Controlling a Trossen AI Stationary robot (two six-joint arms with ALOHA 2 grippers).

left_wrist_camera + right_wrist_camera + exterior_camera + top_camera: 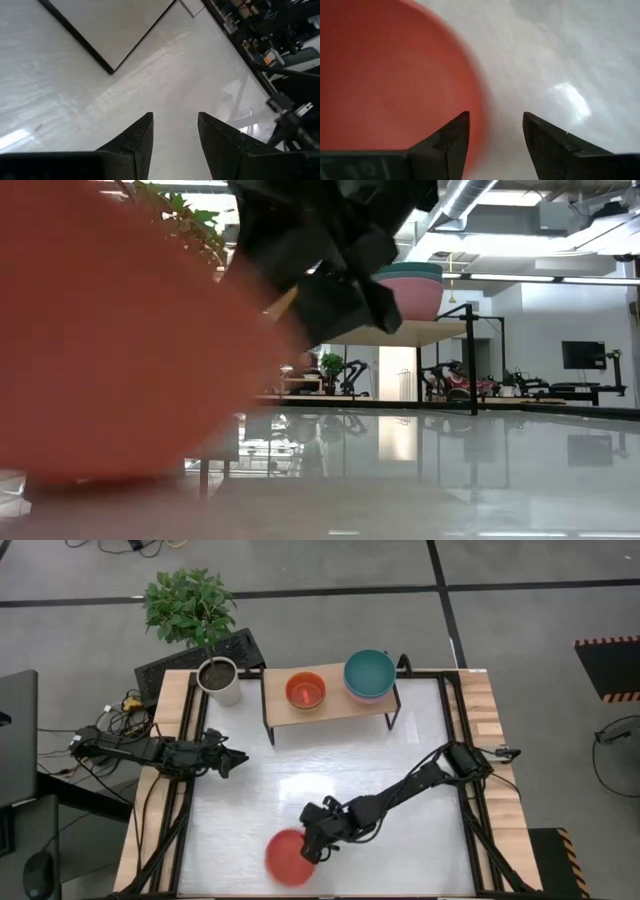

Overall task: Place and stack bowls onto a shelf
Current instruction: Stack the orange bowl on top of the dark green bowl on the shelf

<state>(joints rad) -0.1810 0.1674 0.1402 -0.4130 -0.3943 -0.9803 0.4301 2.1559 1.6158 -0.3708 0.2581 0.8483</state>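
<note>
The right gripper [312, 848] is positioned low over the near part of the table [420, 840], at the rim of a red bowl [290, 857]. In the right wrist view its fingers [451, 145] are spread, one over the bowl's inner edge and the other outside over bare table, so the rim lies between them without being pinched. This placement is judged to be a straddle of the rim in preparation for a grasp; the bowl is not yet held.

The left gripper [232, 760] is parked over the table's left side, well apart from the bowl. Its fingers [134, 145] are spread and nothing is between them; it is judged to be waiting clear of the working arm.

The shelf [330, 700] stands at the far edge of the table. On it an orange-red bowl [306, 690] sits left of centre, and a stack [369, 675] sits at the right end, placed there presumably to leave room for more.

Count: one red bowl on the table; one orange-red bowl on the shelf; in the stack, a teal bowl on top with a pink one beneath, at least two. The stack's full number cannot be told. One plant pot [219, 681] stands beside the shelf's left end.
</note>
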